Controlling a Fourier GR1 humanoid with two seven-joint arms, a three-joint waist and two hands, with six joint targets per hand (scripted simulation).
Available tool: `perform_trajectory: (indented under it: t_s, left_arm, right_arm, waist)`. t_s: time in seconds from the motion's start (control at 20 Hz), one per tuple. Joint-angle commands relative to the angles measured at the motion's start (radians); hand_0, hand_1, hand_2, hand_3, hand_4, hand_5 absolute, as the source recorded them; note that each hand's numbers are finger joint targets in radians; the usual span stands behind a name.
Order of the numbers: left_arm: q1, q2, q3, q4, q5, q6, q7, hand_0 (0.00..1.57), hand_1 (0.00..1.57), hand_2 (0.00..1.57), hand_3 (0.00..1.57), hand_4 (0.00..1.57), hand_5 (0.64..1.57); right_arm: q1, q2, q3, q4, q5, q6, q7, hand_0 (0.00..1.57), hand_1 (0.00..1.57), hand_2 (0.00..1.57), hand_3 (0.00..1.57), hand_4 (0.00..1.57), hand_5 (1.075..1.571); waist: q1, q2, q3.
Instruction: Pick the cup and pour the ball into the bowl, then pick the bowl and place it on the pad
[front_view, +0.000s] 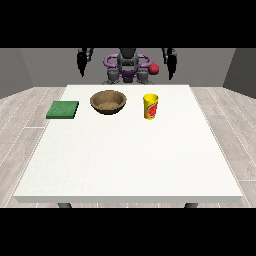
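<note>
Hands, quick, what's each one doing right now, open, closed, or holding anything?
Hand at the view's left: raised behind the table, fingers straight, open, holding nothing.
Hand at the view's right: raised, fingers straight, open, holding nothing.

No text, number or brand can be read anywhere here.

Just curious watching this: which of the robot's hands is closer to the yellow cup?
Its left hand, at the view's right, raised behind the yellow cup. The hand at the view's left hangs farther off, beyond the bowl.
</note>
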Motion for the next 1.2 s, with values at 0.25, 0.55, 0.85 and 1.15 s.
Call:
perform_trajectory:
  t_s: [0.25,0.55,0.85,1.15]
  left_arm:
    - [-0.004,0.032,0.01,-0.1,0.014,-0.002,0.118,0.0,0.0,0.0,0.0,0.0,1.43]
    - [-0.066,0.0,0.156,-0.05,0.177,-0.021,-0.072,0.0,0.0,0.0,0.0,0.0,1.421]
    - [-0.148,0.027,0.162,-0.043,0.169,-0.002,-0.012,0.0,0.0,0.0,0.0,0.0,1.401]
    - [-0.3,-0.016,0.152,0.082,0.112,0.038,-0.214,0.0,0.0,0.0,0.0,0.0,1.402]
  right_arm:
    - [-0.011,-0.056,-0.022,-0.102,-0.007,0.002,0.115,0.0,0.0,0.0,0.0,0.0,1.571]
    - [-0.005,-0.062,-0.172,-0.028,-0.177,0.097,-0.064,0.0,0.0,0.0,0.0,0.0,1.571]
    - [-0.018,-0.033,-0.154,-0.005,-0.164,0.107,-0.071,0.0,0.0,0.0,0.0,0.0,1.571]
    - [-0.183,-0.059,-0.217,0.193,-0.142,0.134,-0.319,0.0,0.0,0.0,0.0,0.0,1.569]
  waist:
    - [-0.006,-0.271,0.0157]
    - [-0.005,-0.047,0.0201]
    - [-0.008,-0.033,0.0201]
    - [-0.007,0.209,0.0205]
